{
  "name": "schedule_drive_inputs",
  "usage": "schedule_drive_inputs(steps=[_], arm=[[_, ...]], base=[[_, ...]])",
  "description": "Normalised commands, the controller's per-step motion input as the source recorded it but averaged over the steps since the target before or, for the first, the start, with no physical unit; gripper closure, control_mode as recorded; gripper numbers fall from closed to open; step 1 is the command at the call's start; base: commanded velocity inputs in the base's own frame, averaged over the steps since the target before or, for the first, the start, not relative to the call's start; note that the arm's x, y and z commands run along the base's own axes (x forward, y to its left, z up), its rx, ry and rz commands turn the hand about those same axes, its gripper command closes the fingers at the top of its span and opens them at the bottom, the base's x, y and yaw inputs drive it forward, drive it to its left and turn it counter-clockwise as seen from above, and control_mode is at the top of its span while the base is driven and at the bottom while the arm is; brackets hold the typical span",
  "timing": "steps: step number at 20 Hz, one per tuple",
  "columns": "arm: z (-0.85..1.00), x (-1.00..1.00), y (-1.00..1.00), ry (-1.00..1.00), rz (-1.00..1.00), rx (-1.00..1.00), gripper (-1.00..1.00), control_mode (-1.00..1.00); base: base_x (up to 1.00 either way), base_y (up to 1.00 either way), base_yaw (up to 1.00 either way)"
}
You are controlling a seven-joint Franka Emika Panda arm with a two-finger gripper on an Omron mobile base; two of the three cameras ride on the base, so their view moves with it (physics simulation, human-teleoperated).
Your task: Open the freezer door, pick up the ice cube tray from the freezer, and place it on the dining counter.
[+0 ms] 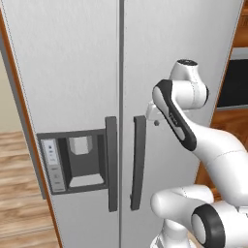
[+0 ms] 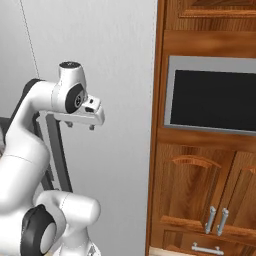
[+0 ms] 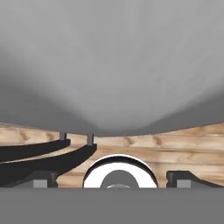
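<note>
Two handles stand side by side at the fridge's middle seam; the freezer door (image 1: 72, 97) (dispenser panel, left) is shut, its dark bar handle (image 1: 112, 163) untouched. Pincer (image 3: 112, 179) hangs spread, empty, close against the wider right door (image 1: 174, 58). Risk, as judged: seizing the neighbouring handle (image 1: 138, 162) and opening the wrong door. Freezer interior and tray hidden behind the door.
</note>
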Motion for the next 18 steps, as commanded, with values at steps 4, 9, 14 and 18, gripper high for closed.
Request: schedule_drive_inputs(steps=[4,9,14,18], arm=[[0.00,0.28,0.07,-0.03,0.00,0.00,-1.00,-1.00],[0.00,0.51,0.36,-0.04,-0.03,0.00,-1.00,-1.00],[0.00,0.55,0.37,-0.03,-0.09,0.00,-1.00,-1.00],[0.35,0.05,0.09,-0.02,-0.02,-0.01,-1.00,-1.00]], base=[[0.00,0.00,0.00],[0.00,0.00,0.00],[0.00,0.00,0.00],[0.00,0.00,0.00]])
